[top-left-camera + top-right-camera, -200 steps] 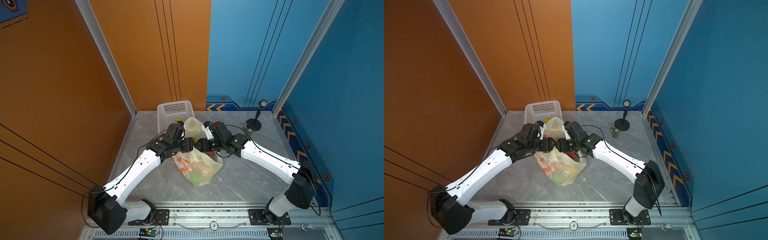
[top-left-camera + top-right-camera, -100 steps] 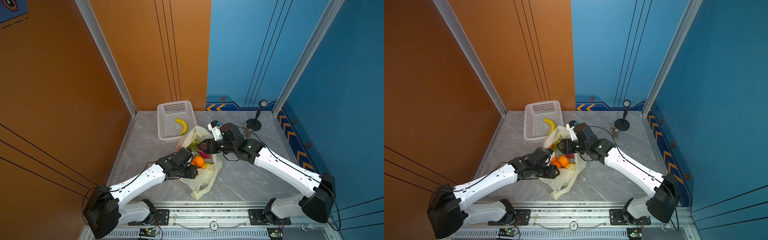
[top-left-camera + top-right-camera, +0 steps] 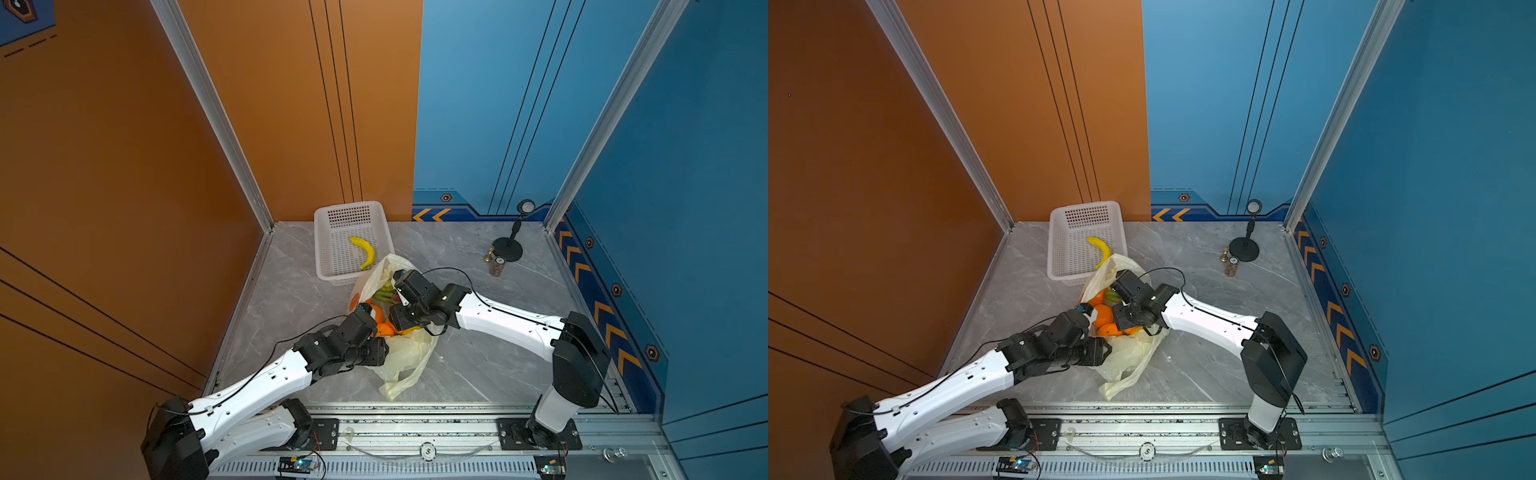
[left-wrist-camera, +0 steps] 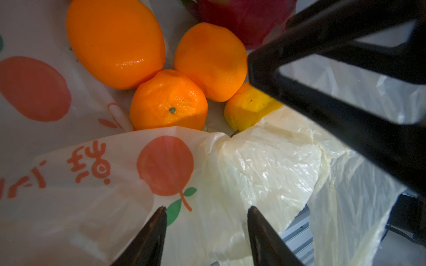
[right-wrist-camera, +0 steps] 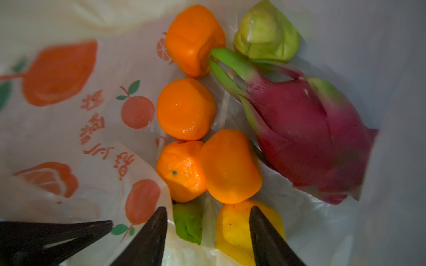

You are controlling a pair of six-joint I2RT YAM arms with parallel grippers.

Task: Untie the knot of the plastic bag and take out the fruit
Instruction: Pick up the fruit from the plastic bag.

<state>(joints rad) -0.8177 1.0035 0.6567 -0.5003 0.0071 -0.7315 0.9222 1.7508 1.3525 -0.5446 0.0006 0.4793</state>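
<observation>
Lowered since before, my left gripper (image 4: 206, 208) and right gripper (image 5: 208, 208) hang parted, empty, over oranges (image 5: 185, 108) in the Chinese-lettered plastic bag (image 4: 272, 161).

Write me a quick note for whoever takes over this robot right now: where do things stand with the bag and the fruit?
Left gripper: open, jaws apart over the bag film, nothing held.
Right gripper: open, in the bag's mouth above the yellow fruit, nothing held.
Things: the bag lies on the table, untied, mouth wide open. Inside are four oranges, a dragon fruit, two green fruits and the yellow fruit. A banana lies in the basket.
Done: bag opened.
Left: take out all the fruit in the bag.
</observation>
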